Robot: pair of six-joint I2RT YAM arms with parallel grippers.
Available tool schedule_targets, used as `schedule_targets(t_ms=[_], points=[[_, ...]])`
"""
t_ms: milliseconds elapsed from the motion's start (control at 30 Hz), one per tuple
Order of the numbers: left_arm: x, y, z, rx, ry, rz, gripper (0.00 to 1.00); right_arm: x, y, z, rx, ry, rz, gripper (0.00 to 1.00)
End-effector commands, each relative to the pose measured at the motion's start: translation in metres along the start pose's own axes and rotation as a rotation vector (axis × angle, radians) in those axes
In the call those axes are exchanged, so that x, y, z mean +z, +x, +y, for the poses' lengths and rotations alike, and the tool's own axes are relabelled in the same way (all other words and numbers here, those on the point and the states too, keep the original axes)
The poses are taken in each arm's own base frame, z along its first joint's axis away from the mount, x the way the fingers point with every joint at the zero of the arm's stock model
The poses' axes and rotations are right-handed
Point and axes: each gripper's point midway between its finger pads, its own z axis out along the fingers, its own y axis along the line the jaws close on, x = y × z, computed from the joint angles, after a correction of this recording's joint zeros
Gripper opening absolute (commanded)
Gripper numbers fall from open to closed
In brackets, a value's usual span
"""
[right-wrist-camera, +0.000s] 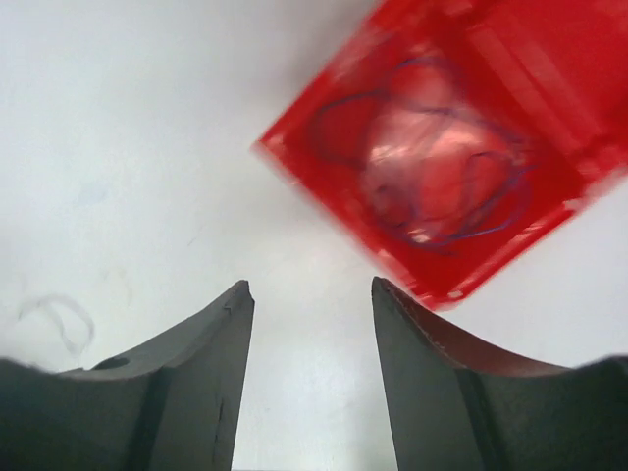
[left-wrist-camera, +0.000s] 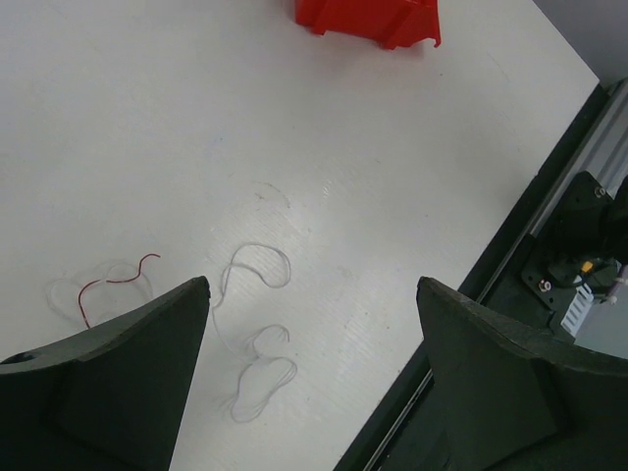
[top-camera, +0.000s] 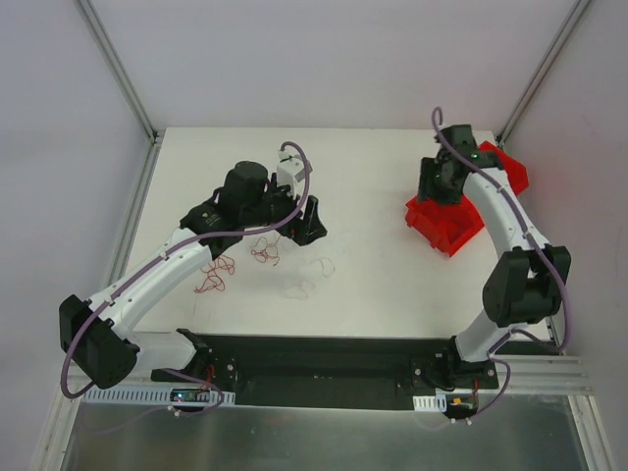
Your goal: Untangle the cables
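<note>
Left gripper [left-wrist-camera: 312,294] jaws wide apart, empty, over table [left-wrist-camera: 147,118]. White cable [left-wrist-camera: 257,378] lies loose between them, nearer finger on view's left, long axis running away from camera. Red cable [left-wrist-camera: 118,280] just beyond that finger. Right gripper [right-wrist-camera: 311,289] jaws parted, empty, beside bin [right-wrist-camera: 549,59] holding purple cables [right-wrist-camera: 432,167]. Left gripper nearer loose ones.

Your lighting is bright and even, with soft shadows. In your right wrist view the red bin [right-wrist-camera: 442,167] is motion-blurred; the other views are sharp.
</note>
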Motion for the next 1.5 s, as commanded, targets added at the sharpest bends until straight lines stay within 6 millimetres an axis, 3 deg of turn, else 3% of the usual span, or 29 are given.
schedule_targets(t_ms=[0, 67, 133, 200, 367, 467, 567, 767, 900, 1067, 1267, 1400, 1467], points=[[-0.010, -0.010, 0.015, -0.072, -0.106, -0.068, 0.84, -0.025, 0.037, 0.096, -0.149, -0.233, -0.100, 0.55], [-0.016, -0.016, 0.018, -0.107, -0.133, -0.148, 0.83, -0.028, 0.063, 0.142, -0.176, -0.382, -0.139, 0.56], [-0.019, -0.004, 0.023, -0.163, -0.158, -0.193, 0.83, -0.031, 0.092, 0.186, -0.197, -0.535, -0.157, 0.56], [-0.030, 0.001, 0.030, -0.208, -0.209, -0.244, 0.82, -0.024, 0.124, 0.212, -0.181, -0.640, -0.117, 0.56], [-0.054, 0.048, 0.070, -0.345, -0.426, -0.316, 0.80, -0.029, 0.154, 0.275, -0.108, -0.825, -0.090, 0.56], [-0.044, 0.081, 0.071, -0.393, -0.397, -0.245, 0.80, -0.029, 0.177, 0.298, -0.147, -0.872, -0.069, 0.55], [-0.023, 0.101, 0.061, -0.444, -0.299, -0.114, 0.81, -0.030, 0.197, 0.302, -0.184, -0.886, -0.082, 0.55], [0.019, 0.116, 0.051, -0.539, -0.172, 0.059, 0.67, -0.015, 0.216, 0.268, -0.138, -0.812, -0.090, 0.55], [0.039, 0.123, 0.053, -0.568, -0.140, 0.120, 0.63, -0.013, 0.219, 0.244, -0.121, -0.737, -0.116, 0.55], [0.055, 0.137, 0.056, -0.596, -0.126, 0.187, 0.54, -0.023, 0.213, 0.228, -0.164, -0.701, -0.162, 0.56], [0.062, 0.150, 0.054, -0.636, -0.111, 0.236, 0.26, -0.028, 0.198, 0.223, -0.159, -0.686, -0.184, 0.58], [0.058, 0.144, 0.052, -0.597, -0.097, 0.216, 0.03, -0.010, 0.188, 0.222, -0.184, -0.645, -0.135, 0.58], [0.053, 0.137, 0.049, -0.577, -0.087, 0.193, 0.00, 0.003, 0.182, 0.224, -0.168, -0.644, -0.058, 0.56]])
